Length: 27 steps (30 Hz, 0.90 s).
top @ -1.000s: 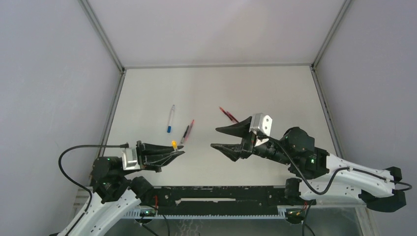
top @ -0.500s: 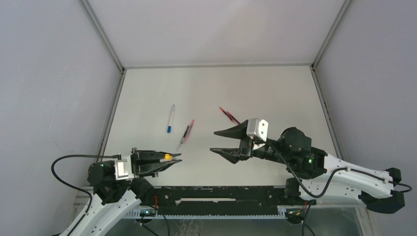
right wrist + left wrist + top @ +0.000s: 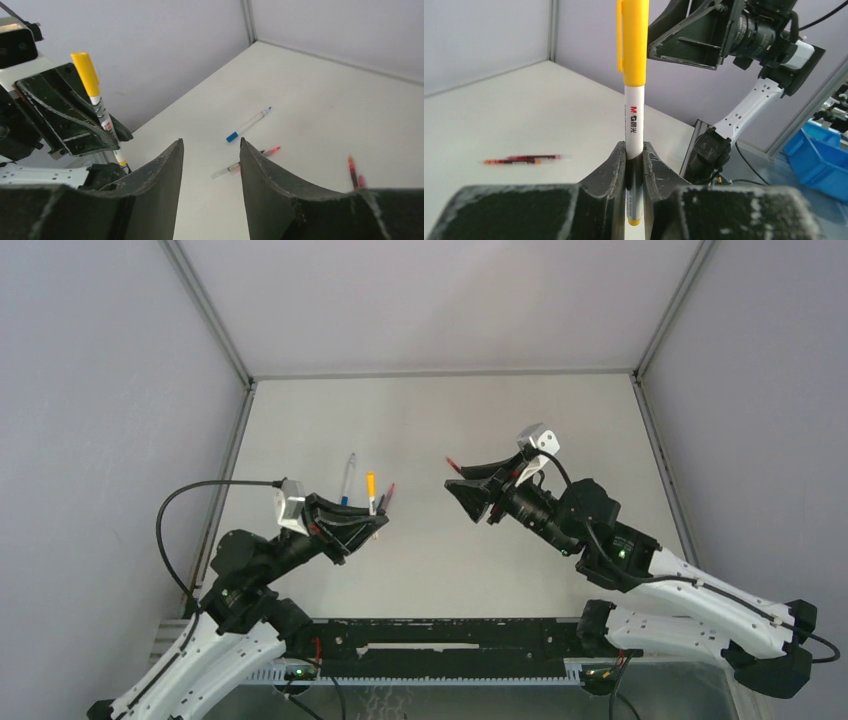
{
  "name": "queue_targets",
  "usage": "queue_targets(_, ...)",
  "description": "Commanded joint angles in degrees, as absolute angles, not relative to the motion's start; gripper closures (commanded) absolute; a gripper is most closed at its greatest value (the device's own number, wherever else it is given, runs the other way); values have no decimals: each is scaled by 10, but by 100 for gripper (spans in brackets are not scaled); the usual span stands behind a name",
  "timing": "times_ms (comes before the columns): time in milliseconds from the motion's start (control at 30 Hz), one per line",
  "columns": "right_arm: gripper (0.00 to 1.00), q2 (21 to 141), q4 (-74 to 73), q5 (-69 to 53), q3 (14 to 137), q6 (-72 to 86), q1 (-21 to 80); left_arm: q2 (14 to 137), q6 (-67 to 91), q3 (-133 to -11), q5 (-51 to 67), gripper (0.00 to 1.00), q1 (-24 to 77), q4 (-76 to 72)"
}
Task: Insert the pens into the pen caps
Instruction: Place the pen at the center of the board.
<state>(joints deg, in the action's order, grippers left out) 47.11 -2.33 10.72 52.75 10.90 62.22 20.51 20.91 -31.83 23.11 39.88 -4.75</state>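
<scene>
Grasping the yellow pen (image 3: 633,115) upright in the left gripper (image 3: 634,152), clenched on its white barrel, with a yellow cap (image 3: 634,40) already seated on top. Facing it with the right gripper (image 3: 210,145), released and empty. Probably one pen done. Left lying on the counter (image 3: 450,410): a blue-tipped pen (image 3: 347,480) at 11 o'clock of the left gripper, a pink-ended pen (image 3: 245,162) just beside it, red pens (image 3: 354,172) near the right gripper. Cannot tell whether those are capped.

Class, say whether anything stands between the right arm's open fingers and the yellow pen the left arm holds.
Nothing visible does. The yellow pen is clamped in the left fingers; only open air lies between it and the right fingers.
</scene>
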Motion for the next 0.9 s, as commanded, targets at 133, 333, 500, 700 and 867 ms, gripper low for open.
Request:
queue_targets(133, 47, 487, -11, 49, 533, 222, 617, 235, 334, -348, 171, 100, 398, -60)
queue_targets(333, 45, 520, 107, 26, 522, 246, 646, 268, 361, -348, 173, 100, 398, -66)
queue_targets(500, 46, 573, 216, 31, 522, 267, 669, 284, 363, -348, 186, 100, 398, -75)
queue_targets(700, 48, 623, 193, 73, 547, 309, 671, 277, 347, -340, 209, 100, 399, -103)
queue_targets(867, 49, 634, 195, 60, 549, 310, 671, 264, 334, -328, 214, 100, 398, -118)
